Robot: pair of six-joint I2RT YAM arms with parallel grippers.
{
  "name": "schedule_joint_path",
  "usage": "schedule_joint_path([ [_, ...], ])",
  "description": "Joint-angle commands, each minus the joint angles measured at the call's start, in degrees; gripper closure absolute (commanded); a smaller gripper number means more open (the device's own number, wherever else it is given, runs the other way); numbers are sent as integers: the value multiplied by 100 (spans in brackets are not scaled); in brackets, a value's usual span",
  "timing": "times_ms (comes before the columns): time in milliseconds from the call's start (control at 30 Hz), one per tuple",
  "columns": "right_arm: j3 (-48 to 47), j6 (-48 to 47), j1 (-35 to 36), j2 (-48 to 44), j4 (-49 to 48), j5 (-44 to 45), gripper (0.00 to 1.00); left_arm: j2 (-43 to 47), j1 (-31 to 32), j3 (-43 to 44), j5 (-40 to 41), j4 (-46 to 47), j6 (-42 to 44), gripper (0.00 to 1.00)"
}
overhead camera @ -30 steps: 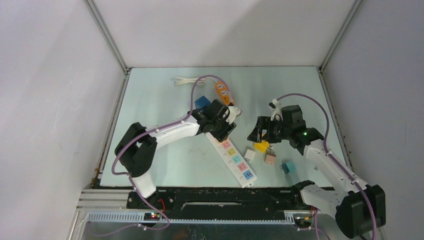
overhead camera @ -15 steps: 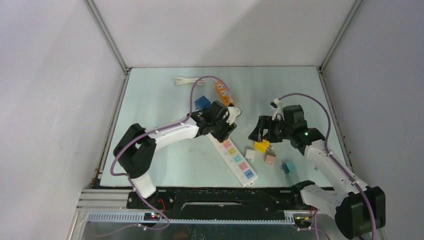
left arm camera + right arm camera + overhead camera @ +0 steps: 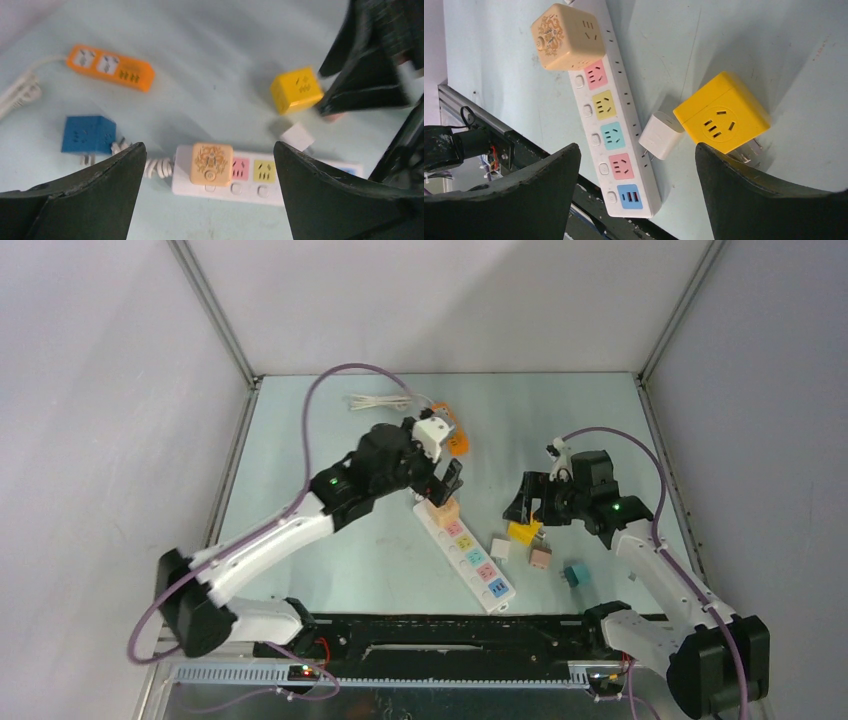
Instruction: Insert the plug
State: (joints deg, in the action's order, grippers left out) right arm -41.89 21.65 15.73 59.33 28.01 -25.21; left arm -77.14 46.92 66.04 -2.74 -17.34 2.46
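The left arm reaches forward and high from its base, and the left gripper [image 3: 207,147] hangs with its jaws spread wide above the beige patterned cube plug [image 3: 212,164]. The plug sits plugged into the cable end of the white plastic power strip [image 3: 472,565], and neither finger touches it. A second ago that gripper was pressed low on this end with narrower jaws and has since released and lifted, while the right gripper [image 3: 636,147], jaws apart over the yellow cube adapter [image 3: 721,114], has hardly moved.
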Motion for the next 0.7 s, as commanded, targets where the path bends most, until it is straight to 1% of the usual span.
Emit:
schedule_joint_path([
  [0,-210,-160,-131,-56,90,145,13,846,23,-655,12,977,-455,0],
  [100,-223,-187,-231,-17,145,295,13,1207,18,-1121,132,1195,-803,0],
  [200,-214,-183,-411,122,164,422,12,1448,11,-1612,89,1420,-1324,0],
  [333,-215,-118,-713,502,79,387,12,1734,10,-2444,-122,2535,-2200,0],
  [400,-219,-82,-839,692,14,309,12,1878,3,-2715,-44,2763,-2467,0],
  [533,-214,15,-913,1065,-92,92,11,2040,-12,-2925,-73,2802,-2656,0],
  [667,-211,110,-875,1396,-300,-96,11,2104,-20,-2928,-210,2692,-2550,0],
])
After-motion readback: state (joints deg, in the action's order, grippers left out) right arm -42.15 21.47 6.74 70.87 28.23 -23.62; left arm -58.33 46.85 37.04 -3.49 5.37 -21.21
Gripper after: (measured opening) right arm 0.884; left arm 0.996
